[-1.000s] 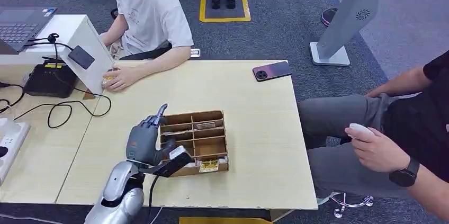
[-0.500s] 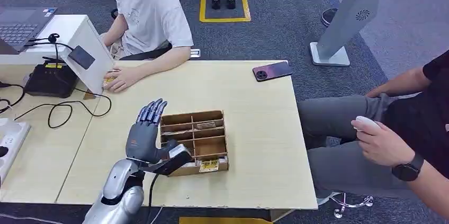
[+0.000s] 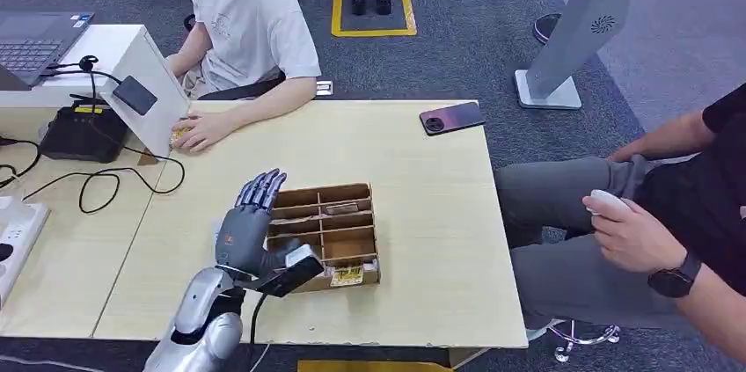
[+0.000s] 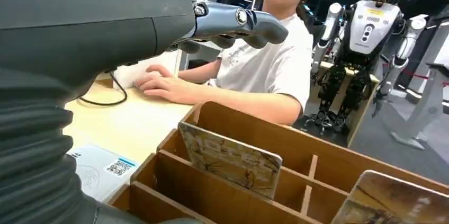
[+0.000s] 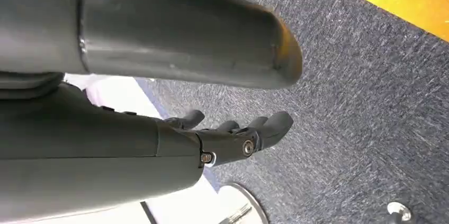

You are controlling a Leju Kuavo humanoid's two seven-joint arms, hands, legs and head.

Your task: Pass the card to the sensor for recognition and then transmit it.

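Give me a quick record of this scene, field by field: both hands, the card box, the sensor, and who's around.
left hand: left hand open, fingers spread, at the left side of the brown wooden divided box, holding nothing
right hand: right hand hangs over grey carpet, holding nothing
cards: patterned card upright in a box compartment
sensor: small black sensor pad on the slanted white stand
people: person in white T-shirt seated behind the table; person in black top at right
other: dark smartphone on the light wooden table

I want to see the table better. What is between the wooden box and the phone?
Nothing: in the head view, only bare tabletop lies between the wooden box and the phone.
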